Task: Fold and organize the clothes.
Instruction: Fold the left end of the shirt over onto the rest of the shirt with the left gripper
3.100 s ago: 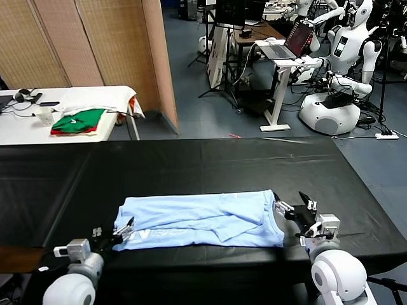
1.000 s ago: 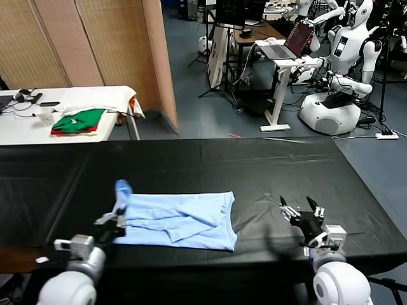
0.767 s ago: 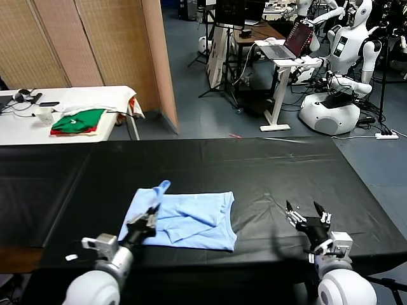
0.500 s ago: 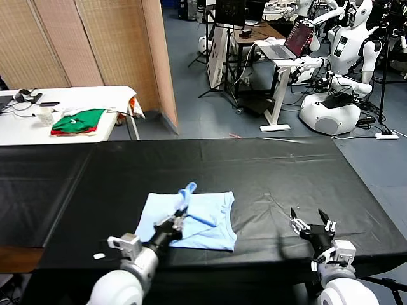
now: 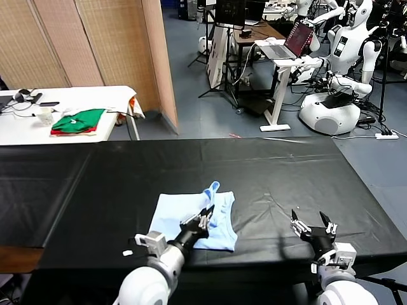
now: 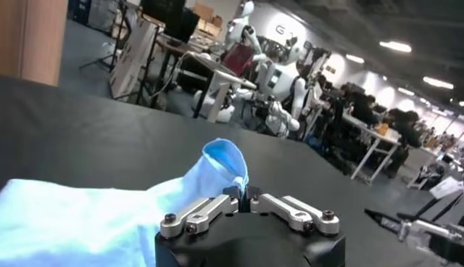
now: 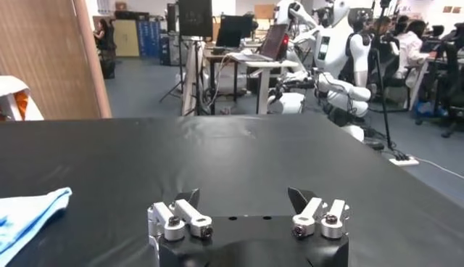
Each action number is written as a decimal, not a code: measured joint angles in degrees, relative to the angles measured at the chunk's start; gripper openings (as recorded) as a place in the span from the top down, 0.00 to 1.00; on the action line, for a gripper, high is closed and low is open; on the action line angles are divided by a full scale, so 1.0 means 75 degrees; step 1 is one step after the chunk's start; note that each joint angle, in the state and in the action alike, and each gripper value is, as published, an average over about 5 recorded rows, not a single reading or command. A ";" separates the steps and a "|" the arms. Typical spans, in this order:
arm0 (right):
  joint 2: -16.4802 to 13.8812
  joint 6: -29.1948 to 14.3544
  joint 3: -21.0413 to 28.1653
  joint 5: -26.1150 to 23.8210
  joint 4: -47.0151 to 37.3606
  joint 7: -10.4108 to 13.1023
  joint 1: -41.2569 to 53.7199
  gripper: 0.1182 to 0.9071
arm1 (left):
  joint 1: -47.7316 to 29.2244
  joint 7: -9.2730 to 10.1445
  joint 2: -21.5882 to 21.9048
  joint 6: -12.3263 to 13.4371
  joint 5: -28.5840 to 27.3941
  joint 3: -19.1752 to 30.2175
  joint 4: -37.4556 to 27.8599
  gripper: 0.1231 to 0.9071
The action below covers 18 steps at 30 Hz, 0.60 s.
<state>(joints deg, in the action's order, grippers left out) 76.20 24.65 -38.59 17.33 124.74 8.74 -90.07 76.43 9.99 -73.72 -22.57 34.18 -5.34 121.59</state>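
the left gripper point(image 5: 205, 217), jaws pinching the pale sky-blue thin-fabric t-shirt's point(image 5: 170, 219) edge, is mid-fold; right gripper point(image 5: 313, 227) jaws spread, empty.

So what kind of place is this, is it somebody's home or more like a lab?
Most likely a robotics lab or workshop, not a home. White humanoid robots stand in the background beside a laptop on a stand, and a pale blue T-shirt lies on a long black-covered work table.

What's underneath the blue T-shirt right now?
The T-shirt lies on the black table cover, folded onto its own layers. The left gripper pinches one edge raised. Anything beneath the fabric is hidden.
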 joint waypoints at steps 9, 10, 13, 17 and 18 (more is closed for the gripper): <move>0.0059 0.0008 0.0127 -0.0100 -0.0046 -0.0008 0.0044 0.00 | -0.0088 -0.0015 -0.0282 0.0111 -0.0307 0.0022 -0.0318 0.92; 0.0063 0.0011 0.0145 -0.0114 -0.0052 -0.0012 0.0048 0.00 | -0.0094 -0.0015 -0.0322 0.0124 -0.0333 0.0029 -0.0358 0.92; 0.0055 0.0022 0.0186 -0.0137 -0.0066 -0.0034 0.0070 0.00 | -0.0091 0.0018 -0.0452 0.0145 -0.0410 0.0075 -0.0459 0.92; -0.0024 0.0030 0.0268 -0.0168 -0.0067 -0.0121 0.0102 0.00 | -0.0111 0.0037 -0.0601 0.0179 -0.0501 0.0108 -0.0587 0.89; -0.0057 0.0031 0.0301 -0.0183 -0.0067 -0.0155 0.0109 0.00 | -0.0123 0.0032 -0.0639 0.0190 -0.0511 0.0109 -0.0626 0.84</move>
<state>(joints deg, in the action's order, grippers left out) 75.77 24.88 -36.33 15.96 124.23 7.57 -89.25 75.50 10.23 -78.52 -21.15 30.35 -4.52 116.89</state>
